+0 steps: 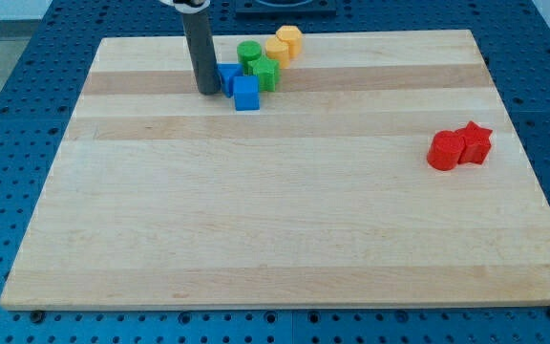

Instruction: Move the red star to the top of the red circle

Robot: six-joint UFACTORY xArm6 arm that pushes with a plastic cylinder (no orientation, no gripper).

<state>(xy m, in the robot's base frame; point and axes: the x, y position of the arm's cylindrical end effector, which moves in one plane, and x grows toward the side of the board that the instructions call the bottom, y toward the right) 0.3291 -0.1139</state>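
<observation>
Rod tip, my tip (207, 92), touches a blue block (228, 77) at top; no claw shows. Red star (475, 141) touches red circle (444, 151) on its right.

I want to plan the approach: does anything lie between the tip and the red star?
Yes, the two blue blocks lie between them. My tip is at the view's top left, touching the blue block in the cluster on its right. The red star sits far right, touching the red circle.
</observation>
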